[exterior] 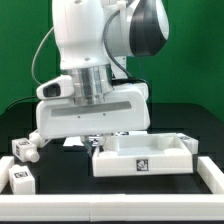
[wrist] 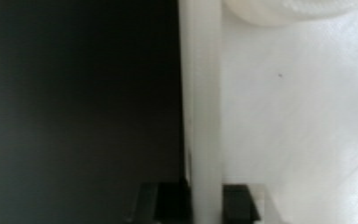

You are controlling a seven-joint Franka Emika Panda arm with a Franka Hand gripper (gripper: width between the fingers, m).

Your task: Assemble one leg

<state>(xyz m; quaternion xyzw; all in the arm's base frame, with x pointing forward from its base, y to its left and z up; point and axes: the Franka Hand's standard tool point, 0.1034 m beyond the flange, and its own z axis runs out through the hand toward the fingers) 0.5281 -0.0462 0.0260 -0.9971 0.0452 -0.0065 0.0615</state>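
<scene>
Gripper (wrist: 199,203) straddles the tray (exterior: 170,162) wall, clamped or not, can't tell. Leg (exterior: 21,148) waits off beside it: light, rigid, grab flat faces.

Bare black tabletop (exterior: 62,172) open between two legs (exterior: 22,148) at the exterior view's left and the tray (exterior: 120,165), tray wall filling the pincer (exterior: 96,142) gap, white rail (exterior: 100,203) fencing the near edge

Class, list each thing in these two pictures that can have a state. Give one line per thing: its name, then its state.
gripper: shut on tray wall, one finger on each side.
tray: flat on the table, open side up, held at its wall.
rear leg: loose on table, apart from tray.
front leg: loose on table, apart from tray.
</scene>
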